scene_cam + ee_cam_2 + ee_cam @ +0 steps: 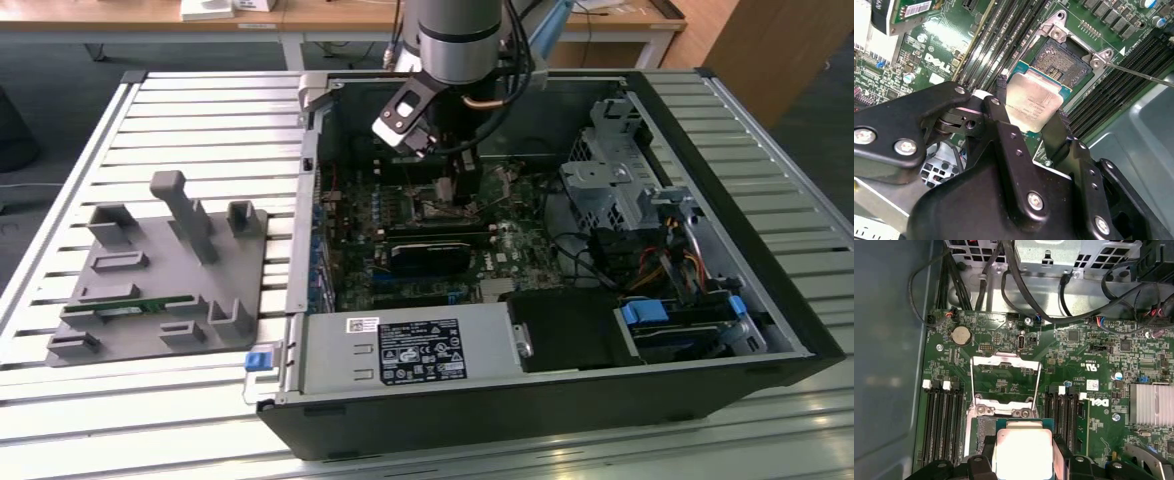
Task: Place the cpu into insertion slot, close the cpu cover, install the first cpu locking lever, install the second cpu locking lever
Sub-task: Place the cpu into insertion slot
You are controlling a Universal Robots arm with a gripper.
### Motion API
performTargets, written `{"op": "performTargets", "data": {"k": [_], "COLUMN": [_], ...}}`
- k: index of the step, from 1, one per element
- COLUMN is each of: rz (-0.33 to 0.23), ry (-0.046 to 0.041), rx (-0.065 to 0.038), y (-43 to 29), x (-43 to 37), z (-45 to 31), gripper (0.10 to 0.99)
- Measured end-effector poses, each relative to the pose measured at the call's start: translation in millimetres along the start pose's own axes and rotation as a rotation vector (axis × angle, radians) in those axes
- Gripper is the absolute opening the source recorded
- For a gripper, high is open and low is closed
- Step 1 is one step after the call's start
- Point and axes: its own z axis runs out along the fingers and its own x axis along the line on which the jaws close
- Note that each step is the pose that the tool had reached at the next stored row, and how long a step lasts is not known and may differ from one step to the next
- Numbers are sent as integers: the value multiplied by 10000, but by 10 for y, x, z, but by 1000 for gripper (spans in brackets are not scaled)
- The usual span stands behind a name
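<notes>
My gripper (1031, 107) is shut on the cpu (1034, 102), its black fingers (1059, 132) pinching two opposite edges, silver-grey top facing the cameras. The cpu (1021, 447) hangs over one side of the insertion slot (1061, 57), whose dark pin field (985, 430) still shows beside it. The cpu cover (1004, 356) stands swung open behind the socket, its cut-out middle showing the green board. A thin metal locking lever (1139, 73) sticks out beside the socket, unlatched. In the exterior view the gripper (454, 190) reaches down into the open computer case over the socket (434, 205).
Long black memory slots (941, 420) flank the socket. A finned heat sink (1154, 405) and black cables (1064, 315) lie nearby. The case holds a power supply (407, 350) and drive cage (614, 190). A grey fixture plate (154, 270) sits at the exterior view's left.
</notes>
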Motion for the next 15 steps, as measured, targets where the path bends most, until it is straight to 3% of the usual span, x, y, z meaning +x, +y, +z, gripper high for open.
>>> {"op": "performTargets", "data": {"k": [6,15], "rz": [409,507], "ry": [-40,-44], "rx": [-4,-7], "y": [-1,-7], "x": [18,19], "z": [22,49], "gripper": [533,533]}}
